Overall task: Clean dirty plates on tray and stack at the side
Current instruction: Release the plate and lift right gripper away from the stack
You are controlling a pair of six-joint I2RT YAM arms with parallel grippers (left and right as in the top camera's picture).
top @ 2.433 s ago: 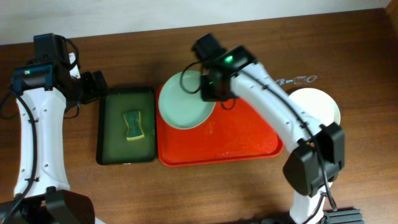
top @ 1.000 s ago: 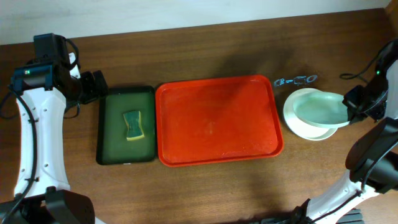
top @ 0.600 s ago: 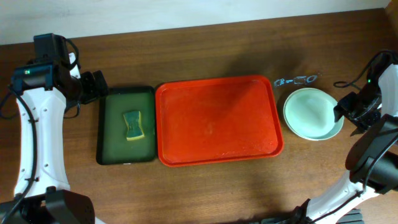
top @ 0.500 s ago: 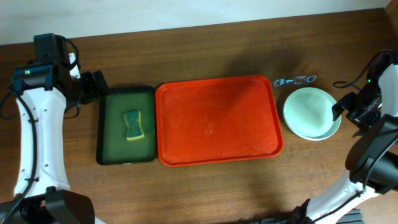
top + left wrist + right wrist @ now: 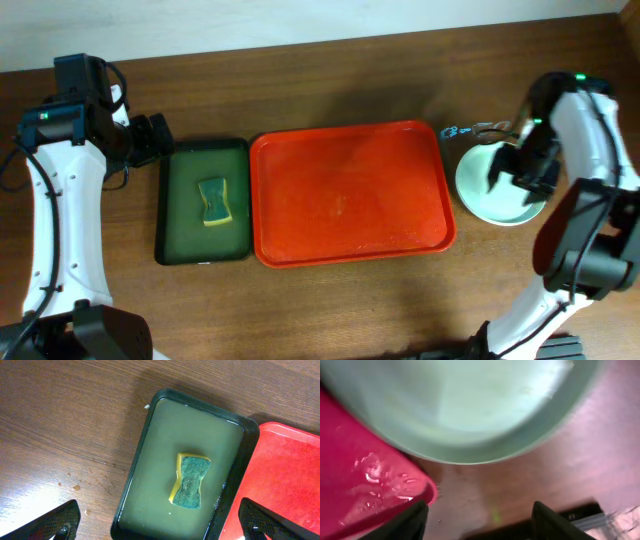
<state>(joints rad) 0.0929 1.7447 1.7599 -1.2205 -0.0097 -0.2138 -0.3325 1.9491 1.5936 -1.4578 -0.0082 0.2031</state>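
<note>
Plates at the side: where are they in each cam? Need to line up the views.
Overhead: the plates sit at far right on the table, just right of the tray.
Left wrist: not in it.
Right wrist: they fill the top of the picture, blurred.
Shared landmark: the red tray, centre in overhead, right edge in left wrist, lower left in right wrist.

I see the dark green tray (image 5: 137, 455) full of murky water, a yellow-and-green sponge (image 5: 189, 481) lying in its middle. Droplets (image 5: 76, 487) speckle the wooden table (image 5: 350, 300) just beside it; a small blue scribble (image 5: 478, 129) marks the wood.
</note>
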